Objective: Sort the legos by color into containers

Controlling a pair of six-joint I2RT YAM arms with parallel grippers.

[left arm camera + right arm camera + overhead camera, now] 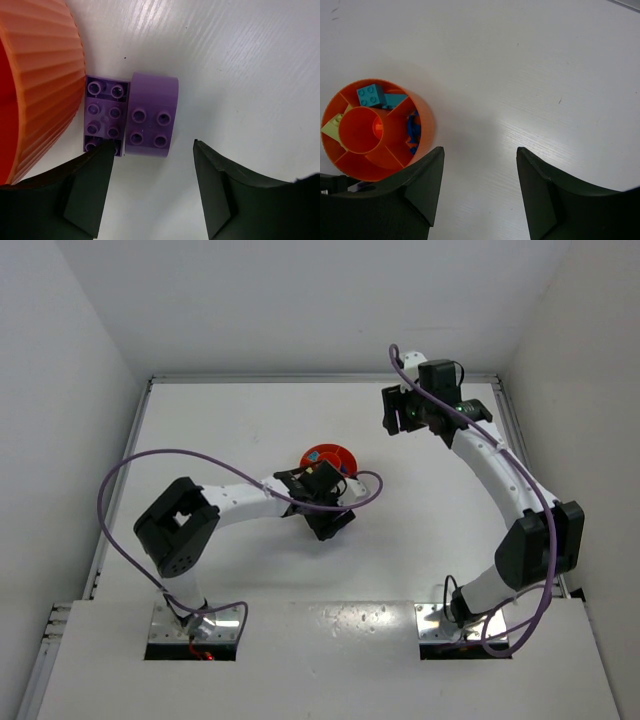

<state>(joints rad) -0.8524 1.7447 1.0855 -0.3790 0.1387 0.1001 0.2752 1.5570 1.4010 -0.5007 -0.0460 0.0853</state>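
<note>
Two purple legos lie side by side on the white table against the outer wall of the orange bowl: a dark studded brick and a lighter curved one. My left gripper hangs open just above them, its left finger overlapping the dark brick's near end. In the top view the left gripper covers both. The bowl holds teal legos, a yellow-green one, blue ones and an orange one in separate compartments. My right gripper is open and empty, high above the table.
The bowl sits mid-table, just beyond the left wrist. The right gripper hovers at the back right. A purple cable loops beside the bowl. White walls enclose the table on three sides.
</note>
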